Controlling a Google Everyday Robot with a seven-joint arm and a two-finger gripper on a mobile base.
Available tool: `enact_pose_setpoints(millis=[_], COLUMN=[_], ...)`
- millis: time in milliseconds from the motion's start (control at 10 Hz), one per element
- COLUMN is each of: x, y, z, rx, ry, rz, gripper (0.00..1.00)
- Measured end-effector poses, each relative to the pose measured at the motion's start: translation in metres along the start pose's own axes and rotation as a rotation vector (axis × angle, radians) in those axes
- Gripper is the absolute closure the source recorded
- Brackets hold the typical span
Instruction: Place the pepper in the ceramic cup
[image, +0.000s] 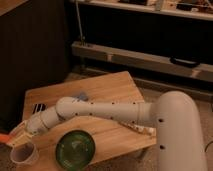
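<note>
1. Now, low table (115, 85), dim room: my arm (100, 109) reaches across the wooden top to its front left corner, where the gripper (14, 136) hangs just above and beside the cup (24, 154).

2. Caught in the gripper, the pepper (4, 137) shows only as a small orange-red tip poking out at the picture's left edge — the fingers are starting to open around it, and the rest is hidden.

3. White and round, the cup stands upright at the table's corner, mouth open and nothing visible inside; the green plate (75, 149) sits just to its right, apart from it.

4. Something small and blue (81, 95) lies farther back on the table, partly behind my arm — not my concern.

5. Handling, as I judge it: the pepper should be light and slightly soft with a smooth skin, so a modest squeeze across its thicker middle is the hold to want; too hard would bruise it, too loose and it slides.

6. By my reading, the pepper is near the cup's left rim but not yet over the mouth, so a small shift toward the centre is called for before release; the cup looks light enough to tip if knocked.
</note>
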Motion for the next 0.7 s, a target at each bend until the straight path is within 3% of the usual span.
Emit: enact_pose_setpoints(millis=[500,700], x=[0.0016,0.0001], y=[0.0042,0.0058], z=[0.0098,0.0099], rx=[-0.028,-0.036], ry=[-0.032,-0.030], rz=[-0.012,-0.016], gripper=[0.35,0.22])
